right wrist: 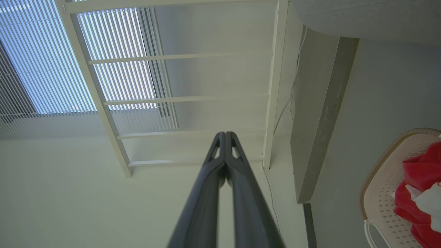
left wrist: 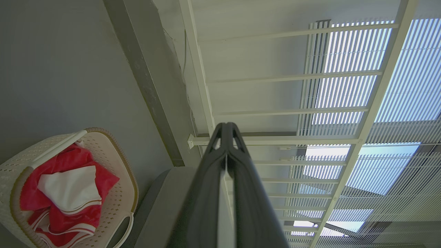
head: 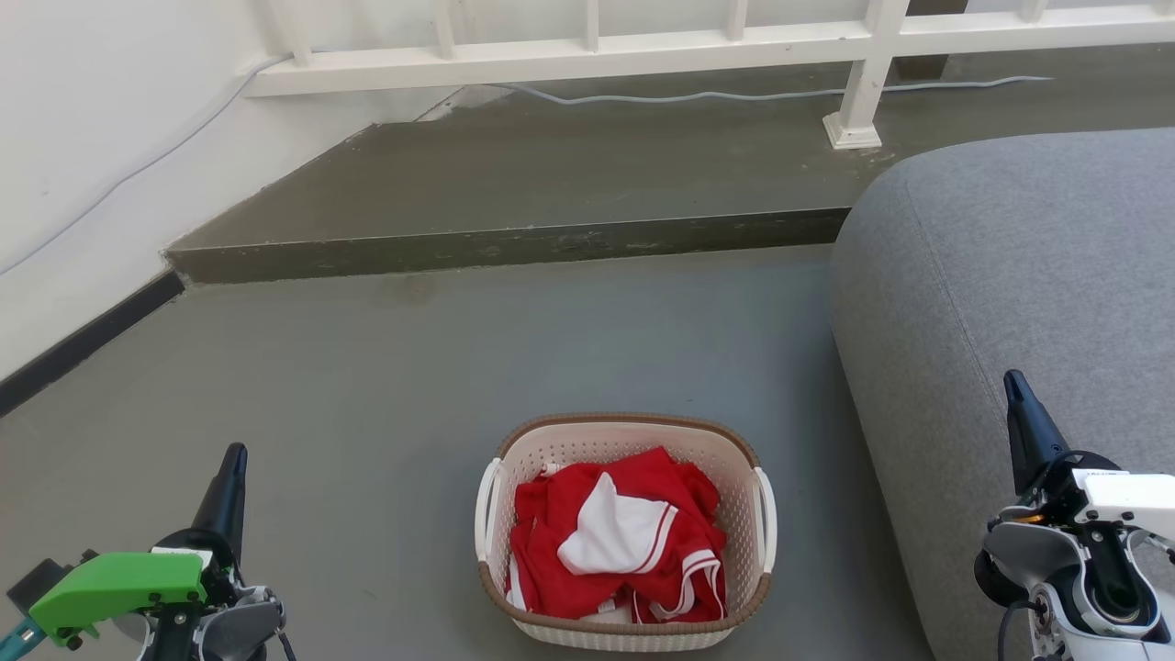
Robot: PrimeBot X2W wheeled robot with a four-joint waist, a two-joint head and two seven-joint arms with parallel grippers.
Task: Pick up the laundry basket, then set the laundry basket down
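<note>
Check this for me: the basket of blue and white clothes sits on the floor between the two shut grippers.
Wrong on colour: the head view shows the clothes are red and white. The rest holds: the basket sits on the floor between the shut left gripper and right gripper.

L arm sits low at the lower left of head view. The left gripper (head: 236, 454) points up and fwd, leaning a bit right, its two dark fingers pressed together into one spike. Left wrist view agrees: left gripper (left wrist: 226, 126) tips meet, w/ only a thin slit lower down. A green bracket (head: 119, 583) rides on that wrist. R side mirrors it (roughly). The right gripper (head: 1014, 384) is at lower right, fingers together, leaning slightly left, w/ a white housing (head: 1124, 491) behind it. Right wrist view shows the right gripper (right wrist: 225, 135) tips touching, narrow gap below.
</note>
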